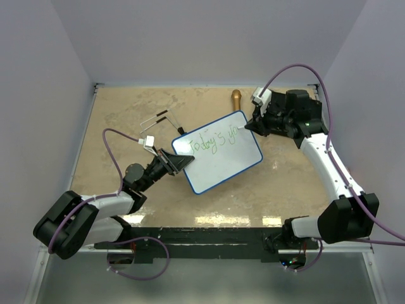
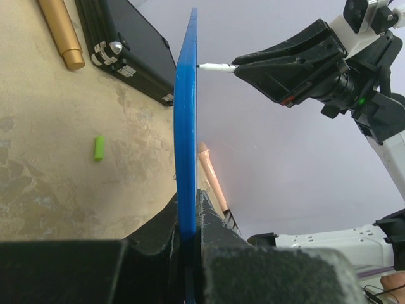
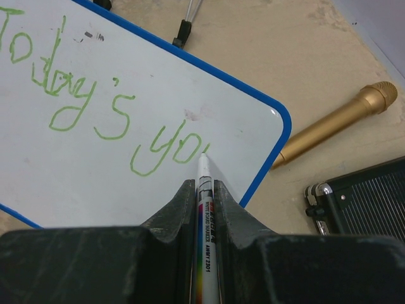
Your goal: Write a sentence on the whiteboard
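Note:
The whiteboard (image 1: pixel 221 158), white with a blue rim, is held tilted above the table. Green writing on it reads "Today's yo". My left gripper (image 1: pixel 178 162) is shut on its left edge; in the left wrist view the blue rim (image 2: pixel 185 126) stands edge-on between the jaws of this gripper (image 2: pixel 188 204). My right gripper (image 1: pixel 249 126) is shut on a white board marker (image 3: pixel 206 215). The marker's tip touches the whiteboard (image 3: pixel 95 171) just right of the "o", near the right corner. From the left wrist the marker (image 2: pixel 216 66) meets the board from the right.
A gold cylinder (image 1: pixel 235 99) lies beyond the board's far corner, and a black case (image 3: pixel 367 196) sits beside it under the right arm. A small green cap (image 2: pixel 99 147) lies on the table. Thin black-tipped metal rods (image 1: pixel 158 120) lie at the back left.

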{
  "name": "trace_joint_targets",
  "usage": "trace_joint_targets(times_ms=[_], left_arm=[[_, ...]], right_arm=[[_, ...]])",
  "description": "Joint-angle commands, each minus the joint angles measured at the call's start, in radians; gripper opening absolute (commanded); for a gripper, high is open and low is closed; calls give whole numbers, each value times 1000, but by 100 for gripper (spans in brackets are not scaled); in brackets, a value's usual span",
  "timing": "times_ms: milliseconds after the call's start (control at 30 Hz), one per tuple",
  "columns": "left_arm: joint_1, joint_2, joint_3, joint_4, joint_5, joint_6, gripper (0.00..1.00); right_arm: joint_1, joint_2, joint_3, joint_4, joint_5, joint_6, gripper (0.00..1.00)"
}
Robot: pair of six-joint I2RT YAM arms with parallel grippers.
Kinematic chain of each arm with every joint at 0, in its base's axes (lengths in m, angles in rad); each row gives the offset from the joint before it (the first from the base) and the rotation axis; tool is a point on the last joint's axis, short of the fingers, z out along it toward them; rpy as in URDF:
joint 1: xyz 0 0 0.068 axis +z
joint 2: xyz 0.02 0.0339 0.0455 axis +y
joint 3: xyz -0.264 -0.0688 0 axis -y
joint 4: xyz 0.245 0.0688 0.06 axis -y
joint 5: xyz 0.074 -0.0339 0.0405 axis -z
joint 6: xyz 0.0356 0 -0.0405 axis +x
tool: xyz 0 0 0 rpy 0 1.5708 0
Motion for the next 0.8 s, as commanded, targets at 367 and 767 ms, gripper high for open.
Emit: trace_joint_targets(times_ms=[367, 767], left_arm=[[6, -27, 33, 731, -1, -42, 0], [7, -28, 32, 731, 1, -42, 0]], right_arm=[[-2, -24, 18, -48, 25, -45, 0], [-2, -19, 34, -3, 42, -17, 0]])
